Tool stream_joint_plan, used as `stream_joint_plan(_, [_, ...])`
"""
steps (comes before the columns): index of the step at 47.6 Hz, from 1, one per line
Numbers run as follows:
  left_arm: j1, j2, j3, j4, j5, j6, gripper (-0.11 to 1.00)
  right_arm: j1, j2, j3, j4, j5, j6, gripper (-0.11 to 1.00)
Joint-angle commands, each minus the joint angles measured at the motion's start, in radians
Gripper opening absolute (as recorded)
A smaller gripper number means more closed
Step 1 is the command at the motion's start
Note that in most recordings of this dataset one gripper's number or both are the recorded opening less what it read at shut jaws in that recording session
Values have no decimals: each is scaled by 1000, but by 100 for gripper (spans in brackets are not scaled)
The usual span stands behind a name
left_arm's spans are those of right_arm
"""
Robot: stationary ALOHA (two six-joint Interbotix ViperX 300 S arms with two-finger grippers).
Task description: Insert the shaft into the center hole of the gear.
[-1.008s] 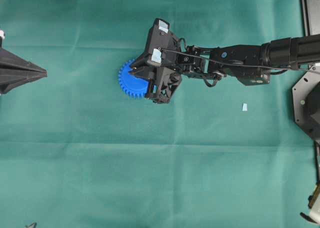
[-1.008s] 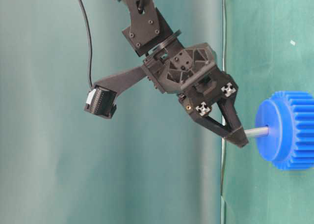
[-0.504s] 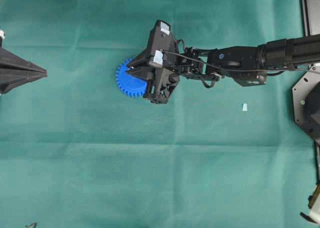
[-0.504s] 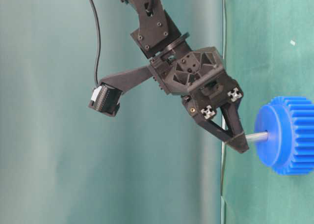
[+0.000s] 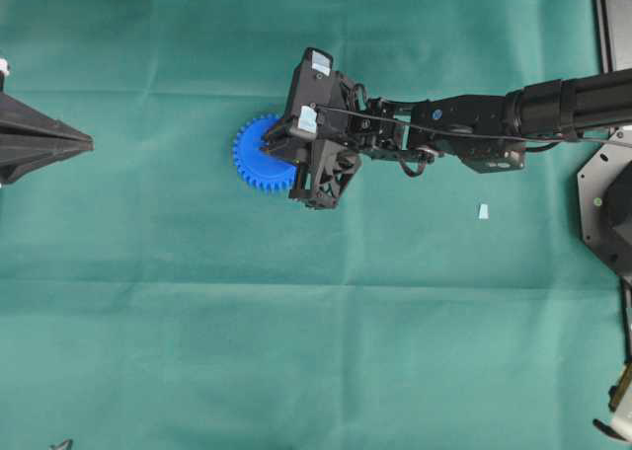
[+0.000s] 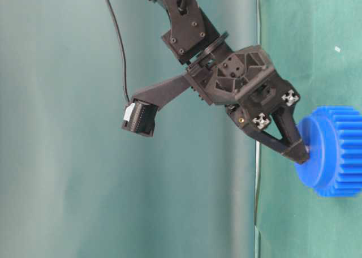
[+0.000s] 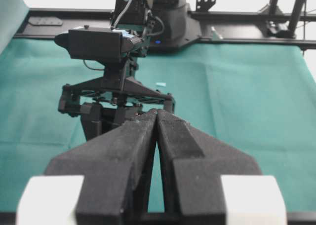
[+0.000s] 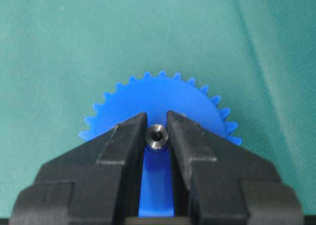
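Since a second ago my right claw (image 6: 300, 153) has pushed the small silver-grey metal shaft (image 8: 157, 136) down until its fingertips meet the bright blue toothed plastic gear (image 6: 334, 159) on the green worktop (image 5: 316, 351). Still pinched near its top; stiff, slick, light.

bare green cloth (image 5: 296, 322) all round gear (image 5: 259, 154), paper scrap (image 5: 483, 211) well apart

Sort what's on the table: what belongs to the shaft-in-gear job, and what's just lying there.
Job:
- gear, blue, toothed
- shaft, clamped in the right gripper, at the gear's face

Lying about:
- pale scrap on the green cloth
- left gripper, jaws together, holding nothing
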Motion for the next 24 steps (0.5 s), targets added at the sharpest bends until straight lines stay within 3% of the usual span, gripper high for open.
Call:
stream_joint_plan(1, [3,11,-28,2,-8,0,0,5,-6,-5,2,-3,2,16])
stream_joint_plan(24, [5,11,-28,2,-8,-2,0,6,-6,-9,2,11,2,16])
